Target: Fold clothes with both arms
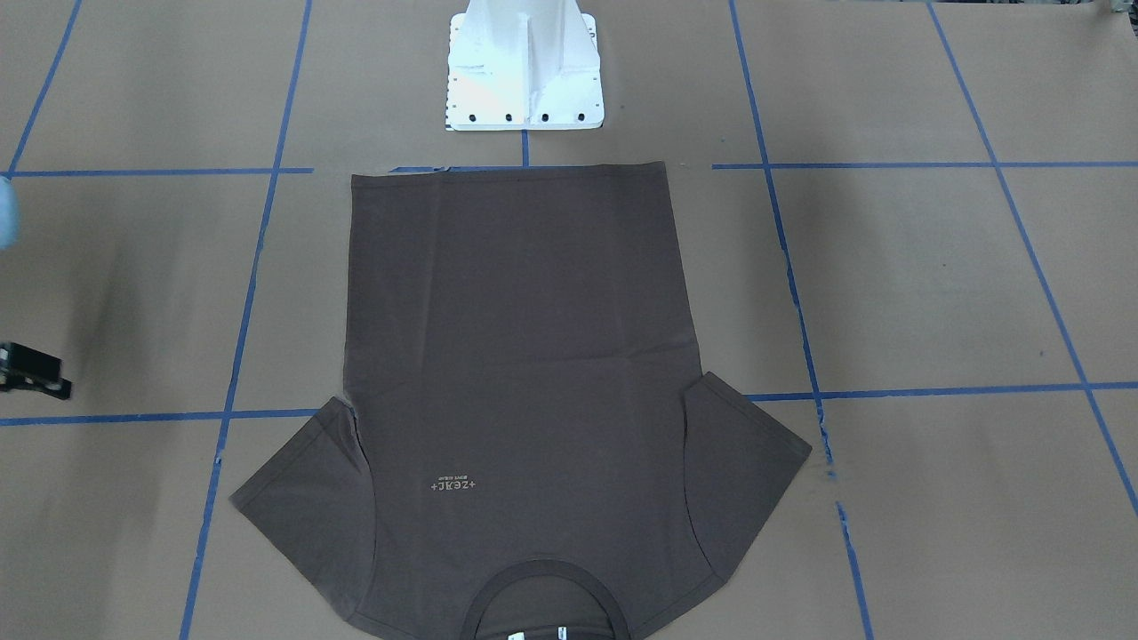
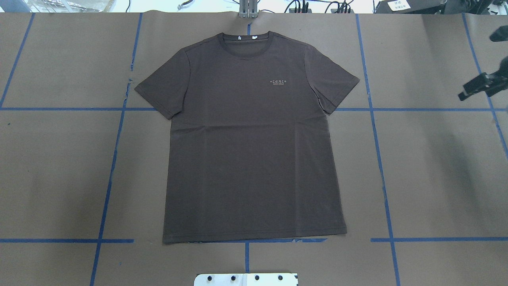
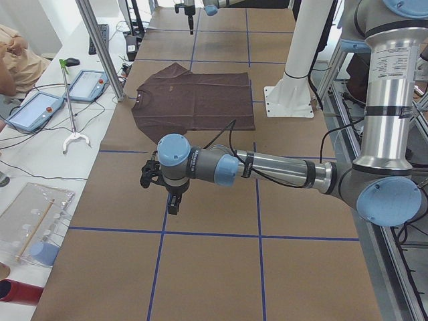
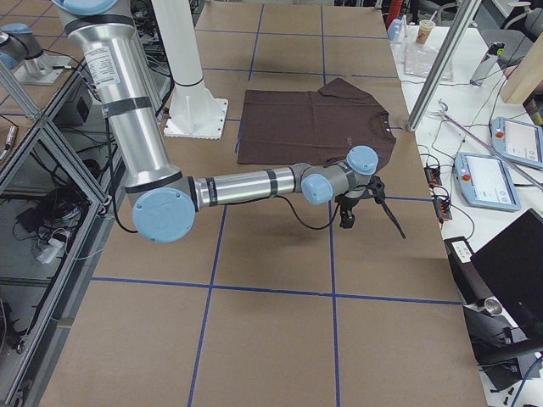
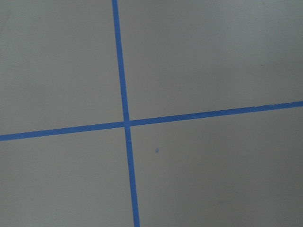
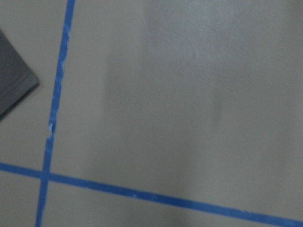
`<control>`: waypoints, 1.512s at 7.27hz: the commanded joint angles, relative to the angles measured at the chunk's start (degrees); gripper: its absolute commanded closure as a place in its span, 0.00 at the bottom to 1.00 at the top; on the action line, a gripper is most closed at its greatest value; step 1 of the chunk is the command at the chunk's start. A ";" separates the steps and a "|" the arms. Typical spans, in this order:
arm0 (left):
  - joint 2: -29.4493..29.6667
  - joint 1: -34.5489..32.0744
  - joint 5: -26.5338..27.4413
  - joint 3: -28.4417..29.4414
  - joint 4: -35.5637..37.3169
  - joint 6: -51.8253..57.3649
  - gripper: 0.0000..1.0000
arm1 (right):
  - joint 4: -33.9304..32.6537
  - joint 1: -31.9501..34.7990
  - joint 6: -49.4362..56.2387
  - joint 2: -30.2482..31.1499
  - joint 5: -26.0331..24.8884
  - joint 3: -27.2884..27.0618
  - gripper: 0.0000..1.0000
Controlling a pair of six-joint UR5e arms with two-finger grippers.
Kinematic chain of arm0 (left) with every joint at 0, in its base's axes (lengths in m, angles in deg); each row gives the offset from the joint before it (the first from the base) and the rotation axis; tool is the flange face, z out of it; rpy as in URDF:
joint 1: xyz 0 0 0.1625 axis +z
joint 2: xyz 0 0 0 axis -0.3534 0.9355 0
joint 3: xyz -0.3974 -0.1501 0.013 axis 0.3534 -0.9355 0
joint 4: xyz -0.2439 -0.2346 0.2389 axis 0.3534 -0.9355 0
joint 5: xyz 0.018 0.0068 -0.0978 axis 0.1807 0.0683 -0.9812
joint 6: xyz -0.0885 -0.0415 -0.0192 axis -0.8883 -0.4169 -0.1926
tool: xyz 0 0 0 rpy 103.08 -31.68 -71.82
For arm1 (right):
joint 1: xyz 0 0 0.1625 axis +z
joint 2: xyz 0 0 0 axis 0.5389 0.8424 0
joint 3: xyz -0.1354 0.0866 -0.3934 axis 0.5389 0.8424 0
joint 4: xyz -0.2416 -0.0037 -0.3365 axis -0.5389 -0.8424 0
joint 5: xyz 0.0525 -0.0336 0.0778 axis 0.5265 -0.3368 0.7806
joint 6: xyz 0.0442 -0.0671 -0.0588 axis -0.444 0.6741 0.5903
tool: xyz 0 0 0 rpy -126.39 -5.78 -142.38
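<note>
The dark brown T-shirt (image 2: 254,151) lies flat and spread out, front up, collar at the far edge and hem toward the robot base. It also shows in the front-facing view (image 1: 524,356) and both side views (image 3: 194,100) (image 4: 314,127). My right gripper (image 2: 464,94) hovers off the shirt's right sleeve, clear of it; it is open. One sleeve corner (image 6: 14,80) shows in its wrist view. My left gripper (image 3: 172,207) hangs over bare paper well to the shirt's left, seen only in the left side view, and is open.
The white pedestal base (image 1: 524,80) stands just behind the hem. Brown paper with blue tape lines (image 5: 124,123) covers the table. An aluminium post (image 3: 100,47), tablets (image 3: 40,107) and cables sit along the operators' edge.
</note>
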 commanded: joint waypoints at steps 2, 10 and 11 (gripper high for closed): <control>0.08 0.03 -0.32 -0.36 -0.06 -0.13 0.00 | 4.70 -7.47 -18.88 -13.67 -7.68 10.95 0.07; 0.08 0.03 -0.50 -0.10 -0.24 -0.13 0.00 | 10.42 -10.29 -32.29 -20.82 -8.21 22.85 0.45; 0.08 0.03 -0.50 -0.10 -0.24 -0.13 0.00 | 10.42 -10.29 -32.20 -20.65 -8.47 22.94 0.45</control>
